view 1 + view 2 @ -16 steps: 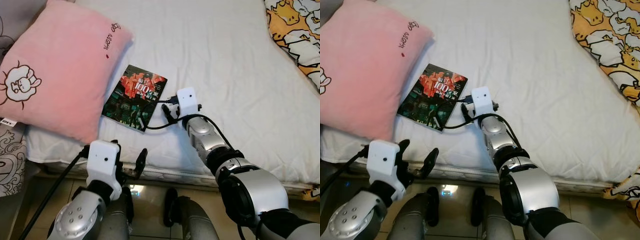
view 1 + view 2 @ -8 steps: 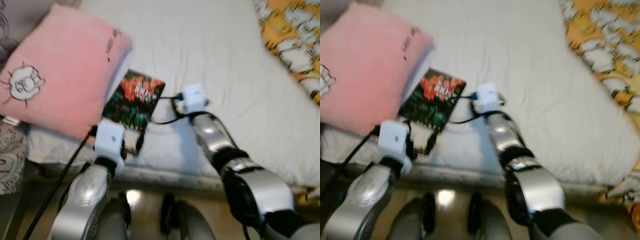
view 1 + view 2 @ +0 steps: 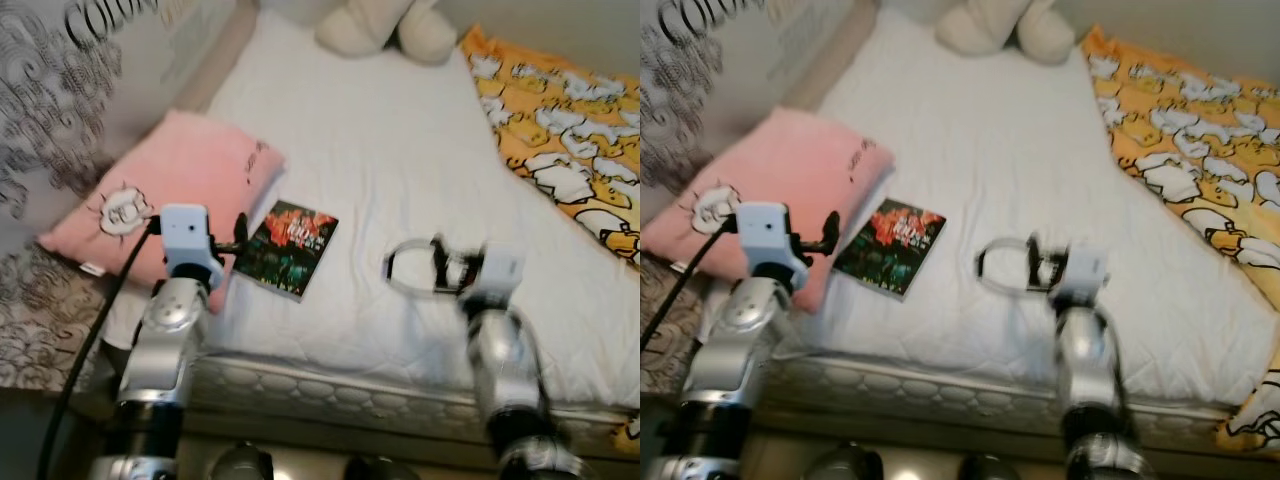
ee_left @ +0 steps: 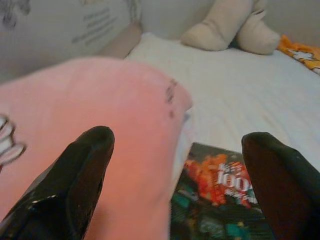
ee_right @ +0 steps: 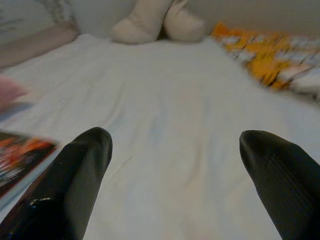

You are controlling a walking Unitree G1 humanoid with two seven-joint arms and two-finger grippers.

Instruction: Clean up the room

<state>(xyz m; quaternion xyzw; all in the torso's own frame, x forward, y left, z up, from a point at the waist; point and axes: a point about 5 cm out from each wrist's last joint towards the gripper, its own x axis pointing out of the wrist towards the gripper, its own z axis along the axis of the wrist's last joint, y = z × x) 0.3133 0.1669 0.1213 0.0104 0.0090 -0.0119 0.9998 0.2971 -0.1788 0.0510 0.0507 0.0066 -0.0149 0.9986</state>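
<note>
Paperback book with a dark cover and red-and-white title lettering point(image 3: 288, 248) lies flat on the white quilted bed sheet point(image 3: 400, 160), near the front edge of the mattress, one corner just beside the pink cushion with a cartoon animal print point(image 3: 165, 205). Nothing holds it

Left gripper point(image 4: 180, 180) is up over the front edge of the pink cushion, just left of the book; wrist view shows its two black fingers point(image 4: 75, 175) spread wide with nothing between them, cushion under one, book cover near the other

Right gripper point(image 5: 175, 185) hangs over bare sheet to the right of the book, well apart from it, blurred in the head views. Its fingers point(image 5: 75, 175) are also spread wide, empty

Cream plush toy point(image 3: 385, 25) sits at the head of the bed. Orange blanket with white cartoon figures point(image 3: 560, 140) covers the right side of the mattress. Grey patterned fabric with dark lettering point(image 3: 70, 90) runs along the left of the bed
</note>
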